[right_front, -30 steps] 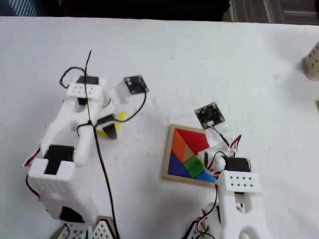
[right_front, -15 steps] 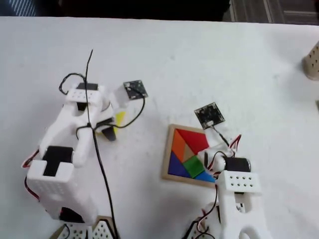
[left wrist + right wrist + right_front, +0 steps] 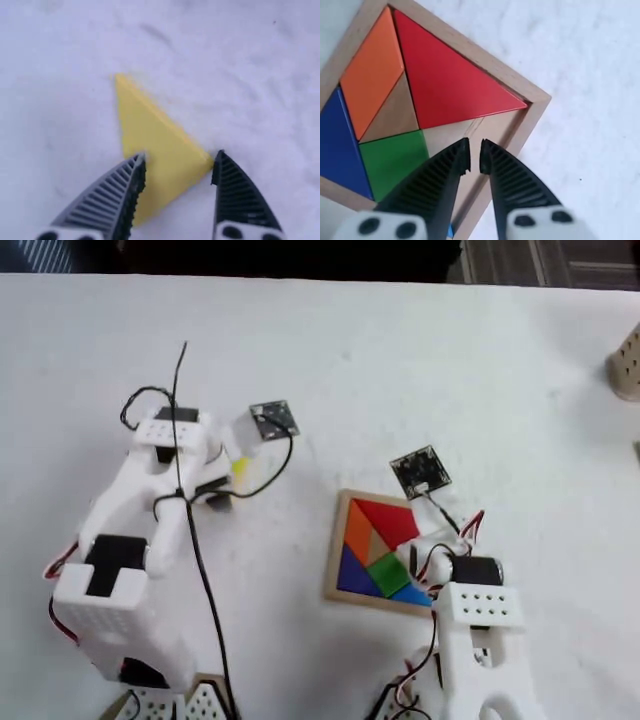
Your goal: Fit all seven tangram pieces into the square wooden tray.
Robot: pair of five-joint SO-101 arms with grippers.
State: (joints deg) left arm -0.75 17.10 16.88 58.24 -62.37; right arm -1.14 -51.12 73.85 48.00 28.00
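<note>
- Our left gripper (image 3: pixel 179 157) stands open, its jaws straddling the flat yellow triangular piece (image 3: pixel 150 125) on the white table (image 3: pixel 250 60), set to pinch its edges.
- Our right gripper (image 3: pixel 474 150) hangs closed and empty over the square wooden tray (image 3: pixel 536 106), above the bare triangular gap (image 3: pixel 445 135) that we judge awaits yellow.

The high view looks steeply down on the white tabletop (image 3: pixel 400 360) from off the arms and takes in both of them. Each wrist view peers closely along its own fingers. The left fingers (image 3: pixel 117 195) straddle the yellow piece (image 3: pixel 150 135), and the right fingers (image 3: pixel 440 175) point at the wooden tray (image 3: pixel 538 101). The high view shares both.
</note>
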